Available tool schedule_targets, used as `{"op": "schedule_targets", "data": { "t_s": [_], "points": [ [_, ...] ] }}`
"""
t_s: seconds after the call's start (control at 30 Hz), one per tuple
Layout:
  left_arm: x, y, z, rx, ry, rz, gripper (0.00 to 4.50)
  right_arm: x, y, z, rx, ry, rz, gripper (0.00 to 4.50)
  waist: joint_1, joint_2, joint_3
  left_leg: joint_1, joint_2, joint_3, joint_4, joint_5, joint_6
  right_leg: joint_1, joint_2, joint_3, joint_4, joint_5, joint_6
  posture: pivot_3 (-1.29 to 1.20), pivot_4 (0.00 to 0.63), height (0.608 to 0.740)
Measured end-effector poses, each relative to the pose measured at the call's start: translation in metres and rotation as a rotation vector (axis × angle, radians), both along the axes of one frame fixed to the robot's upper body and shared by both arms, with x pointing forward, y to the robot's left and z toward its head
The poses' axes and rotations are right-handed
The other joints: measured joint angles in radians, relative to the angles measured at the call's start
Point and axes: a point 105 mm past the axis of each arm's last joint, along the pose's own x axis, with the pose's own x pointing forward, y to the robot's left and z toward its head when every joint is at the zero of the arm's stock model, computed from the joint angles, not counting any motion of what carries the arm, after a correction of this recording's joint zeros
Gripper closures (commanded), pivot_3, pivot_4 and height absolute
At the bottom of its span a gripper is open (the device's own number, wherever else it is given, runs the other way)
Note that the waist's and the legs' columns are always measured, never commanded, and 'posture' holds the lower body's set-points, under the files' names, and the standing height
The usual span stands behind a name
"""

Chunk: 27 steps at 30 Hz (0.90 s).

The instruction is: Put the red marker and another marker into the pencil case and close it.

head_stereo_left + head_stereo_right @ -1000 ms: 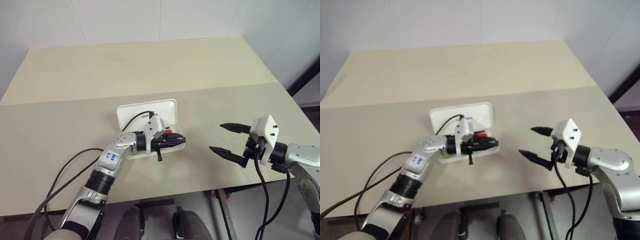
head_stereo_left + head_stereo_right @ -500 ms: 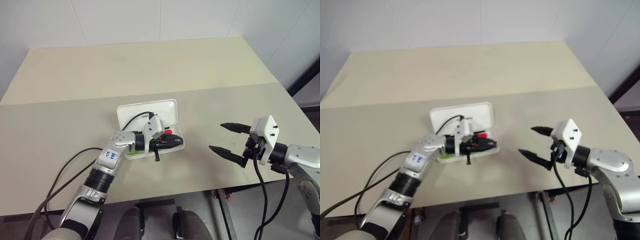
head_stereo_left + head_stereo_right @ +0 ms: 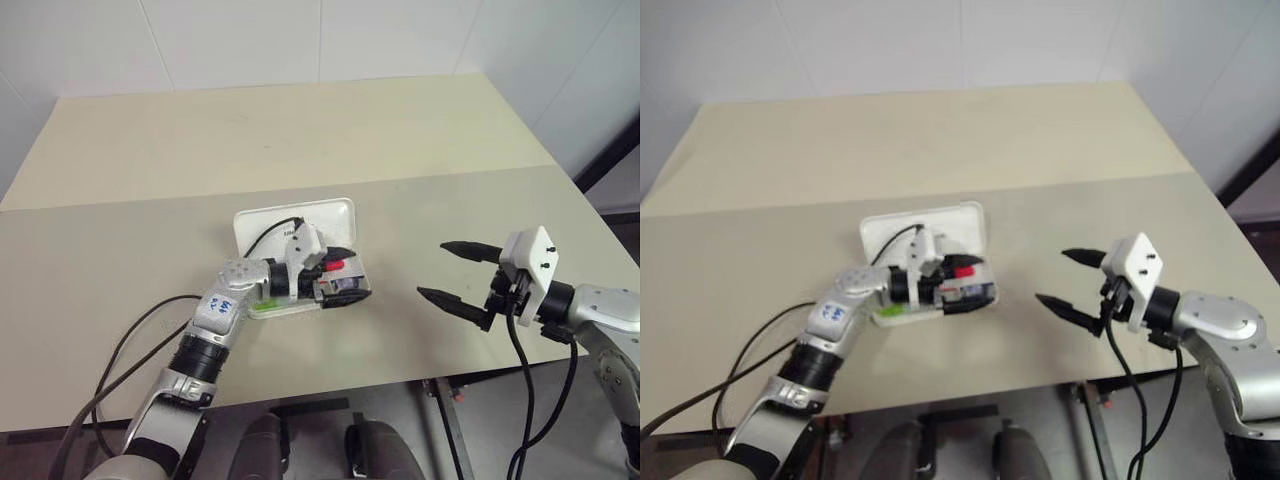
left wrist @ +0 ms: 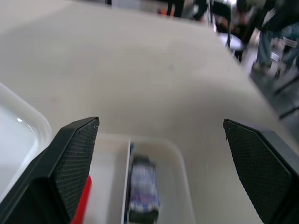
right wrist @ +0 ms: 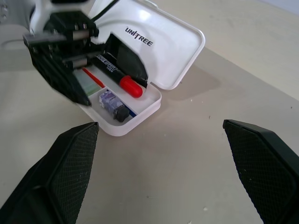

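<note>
Red marker [image 5: 117, 74] in pencil case [image 5: 154, 100], clearest from R wrist.

Pencil case [image 5: 180, 51]: white plastic, black "UNITREE" lettering on the open lid, a thin red stripe and a thin blue one on the tray floor; inside it lie the red marker [image 5: 122, 79], black barrel with white print and a glossy red cap, and a small purple-and-black object [image 5: 113, 105]. A bright green patch [image 3: 263, 308] shows at the case's near left edge. Table [image 3: 300, 130]: pale beige, matte; wall [image 3: 300, 40] behind it white; left gripper [image 3: 338, 272] and right gripper [image 3: 447, 272] both have black fingers with a fine cross-hatched texture, on white and silver-grey housings, with black cables [image 3: 120, 360].
</note>
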Motion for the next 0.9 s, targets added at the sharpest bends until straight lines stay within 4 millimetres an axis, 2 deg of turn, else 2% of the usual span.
{"op": "schedule_targets", "data": {
  "t_s": [0.07,0.17,0.37,0.5,0.53,0.6,0.7,0.9],
  "points": [
    [-0.006,0.003,0.019,-0.057,-0.033,-0.023,0.02,0.002,0.003,0.000,0.002,0.000,0.013,0.00,-0.001,0.000,0.000,0.000,0.000,0.000,0.000,0.000,0.000,0.000,0.000,0.000,0.000,0.000,0.000,0.00,0.150,0.740],
    [-0.011,0.018,0.031,-0.085,-0.071,-0.018,0.02,0.003,0.005,-0.004,0.006,0.014,0.024,0.00,-0.003,0.000,0.000,0.000,0.000,0.000,0.000,0.000,-0.001,0.000,0.000,0.000,0.000,0.000,0.000,0.00,0.150,0.740],
    [-0.030,0.082,0.005,-0.025,0.008,0.117,0.02,0.009,0.009,-0.006,0.014,0.020,0.057,0.00,-0.005,0.000,0.000,0.001,0.001,0.000,-0.001,0.000,0.000,-0.001,0.000,0.002,0.000,0.000,0.000,0.00,0.150,0.740],
    [-0.044,0.120,0.004,-0.006,0.011,0.210,0.02,0.017,0.012,0.004,0.056,-0.044,0.093,0.00,-0.003,0.000,0.000,0.001,0.001,0.000,-0.001,-0.002,0.004,0.000,0.000,0.002,0.000,0.000,0.000,0.00,0.150,0.740],
    [-0.045,0.128,0.005,-0.008,0.006,0.239,0.41,0.017,0.015,0.007,0.056,-0.061,0.117,0.00,-0.001,0.000,0.000,0.001,0.001,0.000,-0.001,-0.003,0.004,0.000,-0.001,0.002,0.000,0.000,0.000,0.00,0.150,0.740],
    [-0.046,0.147,0.008,-0.005,-0.021,0.307,0.91,0.016,0.022,0.011,0.050,-0.084,0.178,0.00,-0.002,0.000,0.000,0.001,0.001,0.000,-0.001,-0.003,0.005,0.000,-0.001,0.002,-0.001,0.000,-0.001,0.00,0.150,0.740],
    [-0.043,0.172,0.011,-0.013,-0.061,0.414,2.03,0.013,0.028,0.012,0.052,-0.089,0.243,0.00,-0.002,0.000,0.000,0.000,0.001,0.000,-0.002,-0.003,0.005,0.000,-0.001,0.001,-0.001,0.000,-0.001,0.00,0.150,0.740],
    [-0.032,0.195,0.009,0.018,-0.115,0.565,4.20,0.011,0.035,0.011,0.069,-0.067,0.334,0.00,-0.003,0.000,0.000,0.000,0.001,0.000,-0.002,-0.003,0.005,-0.001,-0.001,0.001,-0.001,0.000,-0.001,0.00,0.150,0.740]
  ]
}}
